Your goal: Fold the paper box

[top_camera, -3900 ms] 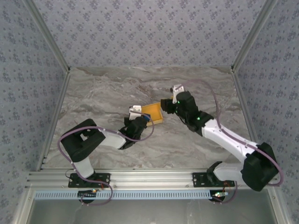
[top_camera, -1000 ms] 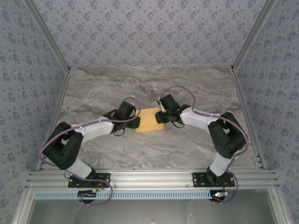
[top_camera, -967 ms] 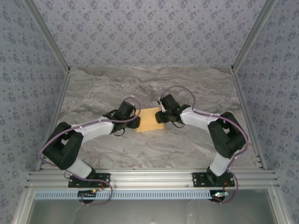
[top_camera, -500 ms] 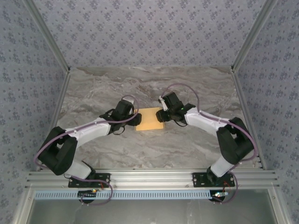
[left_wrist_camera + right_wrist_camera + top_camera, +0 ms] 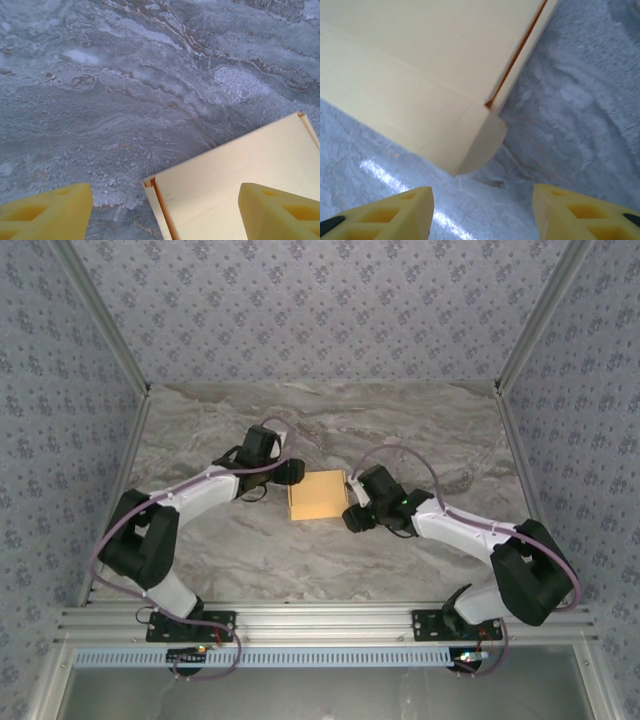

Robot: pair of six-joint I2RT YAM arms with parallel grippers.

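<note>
The paper box (image 5: pixel 315 495) lies flat and closed on the marble table, a yellow-orange square. My left gripper (image 5: pixel 289 472) stands open just off its far-left corner. In the left wrist view the box (image 5: pixel 240 175) fills the lower right, its corner between the yellow fingers (image 5: pixel 45 212) of the open left gripper (image 5: pixel 162 212). My right gripper (image 5: pixel 356 518) is open beside the near-right corner. The right wrist view has the box (image 5: pixel 420 65) ahead of the right gripper (image 5: pixel 482 212), with a rounded flap (image 5: pixel 482 142) sticking out at the corner. Neither gripper touches the box.
The marble tabletop (image 5: pixel 220 540) runs between patterned side walls (image 5: pixel 60 440) and a back wall. An aluminium rail (image 5: pixel 320 625) with the arm bases crosses the near edge. Purple cables loop over both arms.
Both grippers have let go and backed off the box: the left toward the far left, the right down to the near-right corner. The box has stayed in about the same place.
</note>
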